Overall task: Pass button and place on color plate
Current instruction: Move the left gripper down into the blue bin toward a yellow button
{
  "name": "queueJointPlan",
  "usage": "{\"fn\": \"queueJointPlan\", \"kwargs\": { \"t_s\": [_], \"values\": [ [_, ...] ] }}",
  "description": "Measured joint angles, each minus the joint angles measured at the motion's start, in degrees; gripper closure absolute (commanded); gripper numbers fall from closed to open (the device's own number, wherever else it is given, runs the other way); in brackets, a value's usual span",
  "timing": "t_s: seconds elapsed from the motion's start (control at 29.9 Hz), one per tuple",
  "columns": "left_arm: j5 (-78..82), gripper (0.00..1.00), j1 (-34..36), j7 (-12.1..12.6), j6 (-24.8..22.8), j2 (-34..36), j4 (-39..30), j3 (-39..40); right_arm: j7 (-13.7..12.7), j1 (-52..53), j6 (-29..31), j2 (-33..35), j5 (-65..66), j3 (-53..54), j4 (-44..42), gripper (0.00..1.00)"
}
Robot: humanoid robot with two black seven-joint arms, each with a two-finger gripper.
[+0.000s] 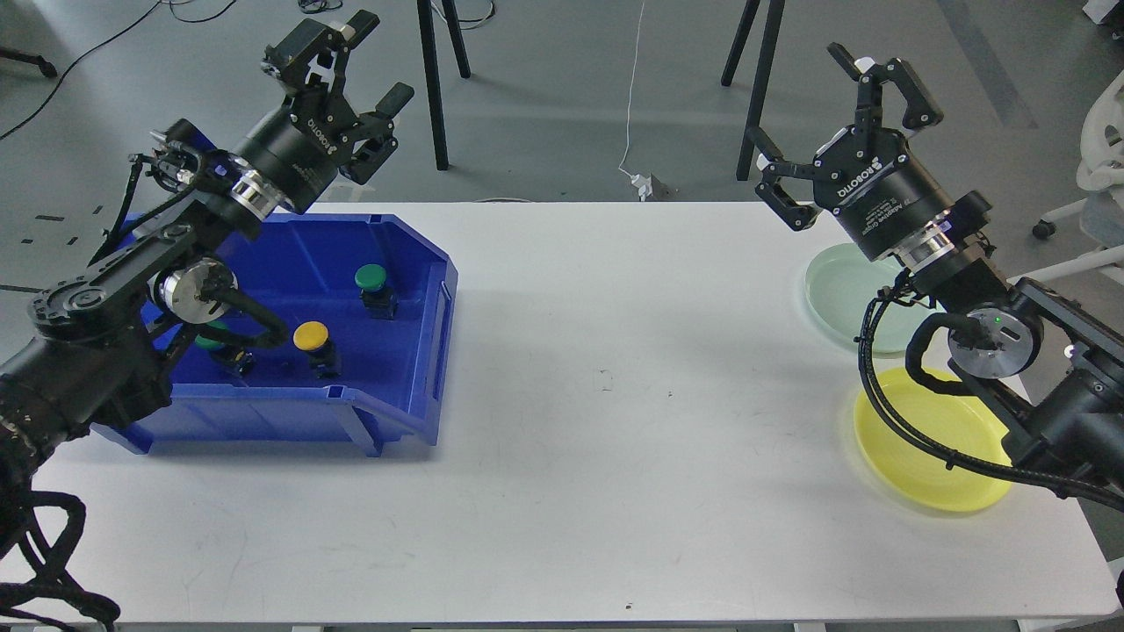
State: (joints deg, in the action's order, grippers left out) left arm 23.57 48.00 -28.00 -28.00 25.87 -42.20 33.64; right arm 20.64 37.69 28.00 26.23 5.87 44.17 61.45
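Observation:
A blue bin [421, 290] on the table's left holds a yellow button [313, 338], a green button [372, 281] and a second green button [215, 341] partly hidden by my left arm. My left gripper [373, 57] hangs open and empty above the bin's far edge. At the right edge lie a pale green plate [839, 290] and a yellow plate [922, 448], both partly covered by my right arm. My right gripper [803, 96] is raised above the table's far right, open and empty.
The white table [615, 395] stretches between bin and plates. Black stand legs [435, 88] and a white cable [632, 105] are on the floor beyond the far edge. A white chair [1098, 175] stands at the far right.

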Motion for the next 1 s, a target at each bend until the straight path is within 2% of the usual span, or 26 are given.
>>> {"fn": "queueJointPlan", "kwargs": {
  "t_s": [0.27,0.4,0.5,0.6,0.74,0.8,0.94,1.0],
  "values": [
    [-1.23,0.14,0.36,0.00,-0.01,0.33,0.14,3.59,0.01,-1.44,0.00,-0.48,-0.12,0.52,-0.03,0.01],
    [-3.88,0.14,-0.01,0.00,0.01,-1.63,0.30,6.63,0.01,-1.47,0.00,-0.57,-0.08,0.76,-0.04,0.01],
    [-4.73,0.14,-0.38,0.00,0.01,-3.75,-3.46,9.70,-0.03,-1.52,0.00,-0.57,-0.07,0.80,0.00,0.01],
    [-4.70,0.14,-2.42,0.00,0.01,-3.76,-11.97,12.36,-0.04,-1.79,0.00,-0.51,-0.12,0.91,0.04,0.01],
    [0.74,0.14,-3.54,0.00,0.00,2.29,-25.31,11.60,-0.04,-2.28,0.00,-0.47,-0.15,0.92,0.08,0.01],
    [7.10,0.14,-3.42,0.00,-0.03,6.49,-29.86,9.26,-0.04,-2.38,0.00,-0.51,-0.16,0.92,0.04,0.01],
    [20.73,0.14,-0.23,0.00,1.17,16.65,-34.48,1.30,-0.02,-2.55,0.00,-0.57,-0.16,0.95,0.00,0.01],
    [27.30,0.14,3.45,0.00,2.24,21.76,-35.13,-5.10,-0.02,-2.73,0.00,-0.57,-0.16,1.18,-0.01,0.01]
  ]
}}
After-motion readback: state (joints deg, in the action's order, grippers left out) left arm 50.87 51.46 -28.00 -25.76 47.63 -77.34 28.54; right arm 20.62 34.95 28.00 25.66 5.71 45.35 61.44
